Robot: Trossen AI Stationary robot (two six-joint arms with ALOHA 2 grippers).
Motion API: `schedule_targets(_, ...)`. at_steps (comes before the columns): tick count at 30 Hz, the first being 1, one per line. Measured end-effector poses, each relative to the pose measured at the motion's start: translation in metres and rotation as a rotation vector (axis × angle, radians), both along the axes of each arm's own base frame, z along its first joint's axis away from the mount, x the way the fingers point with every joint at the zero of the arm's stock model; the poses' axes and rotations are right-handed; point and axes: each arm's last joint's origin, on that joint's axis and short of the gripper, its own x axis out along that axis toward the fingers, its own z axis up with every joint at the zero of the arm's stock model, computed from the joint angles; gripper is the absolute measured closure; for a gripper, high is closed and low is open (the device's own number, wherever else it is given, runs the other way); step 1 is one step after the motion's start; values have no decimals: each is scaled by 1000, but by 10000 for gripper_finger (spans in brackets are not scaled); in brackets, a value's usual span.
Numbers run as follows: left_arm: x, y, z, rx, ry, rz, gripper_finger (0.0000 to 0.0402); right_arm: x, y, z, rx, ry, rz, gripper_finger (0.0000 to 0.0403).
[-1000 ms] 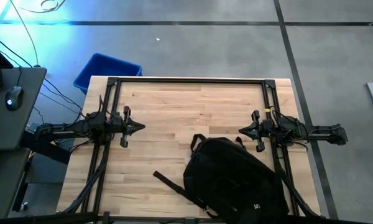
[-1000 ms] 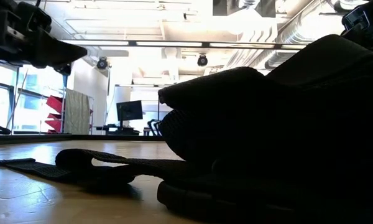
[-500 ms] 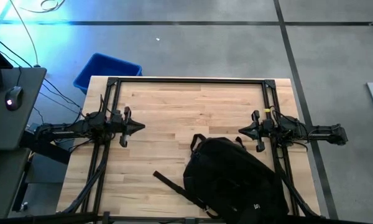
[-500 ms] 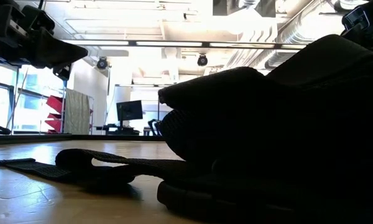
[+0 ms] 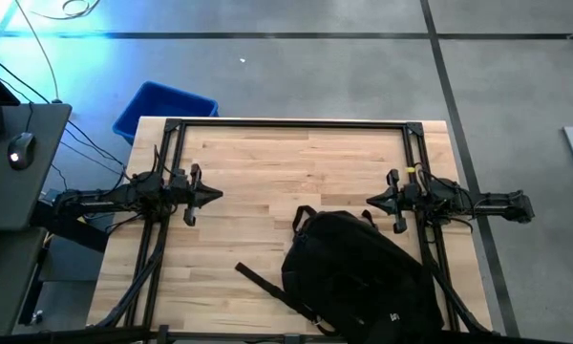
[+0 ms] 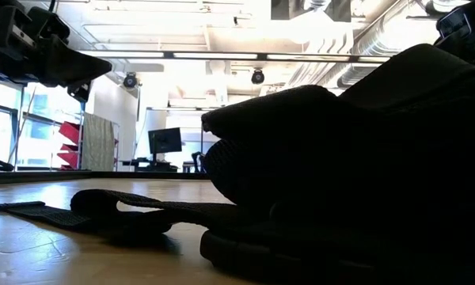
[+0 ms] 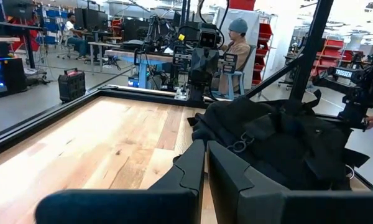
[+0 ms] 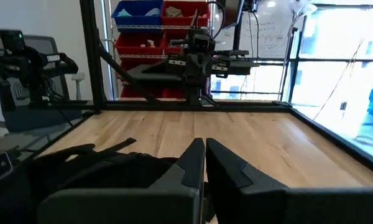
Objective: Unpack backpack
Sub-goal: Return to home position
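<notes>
Your backpack (image 5: 358,272) lies slumped on the counter (image 5: 267,162), toward the right arm's side, with one strap trailing over the bare wood. Neither arm touches it, which reads as a parked pose that leaves the bag free. Each arm reaches in level from its own side. The left claw (image 5: 213,195) is well apart from the bag, and the right claw (image 5: 372,202) is just beside it. Both claws are pinched narrow, holding nothing.

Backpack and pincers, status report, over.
Left pincer shut, empty, parked left. Right pincer shut, empty, parked right. Backpack lies free, nearer the right pincer. Nothing in the way.
</notes>
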Motion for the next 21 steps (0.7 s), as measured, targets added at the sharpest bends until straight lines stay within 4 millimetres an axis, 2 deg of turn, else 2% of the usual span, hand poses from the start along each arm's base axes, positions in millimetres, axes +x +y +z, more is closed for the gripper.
schedule_targets(11,0,0,0,0,0,0,401,0,0,0,-20,-1,0,402)
schedule_targets(17,0,0,0,0,0,0,401,0,0,0,-196,-9,-7,402)
schedule_targets(21,0,0,0,0,0,0,401,0,0,0,-145,-6,-6,402)
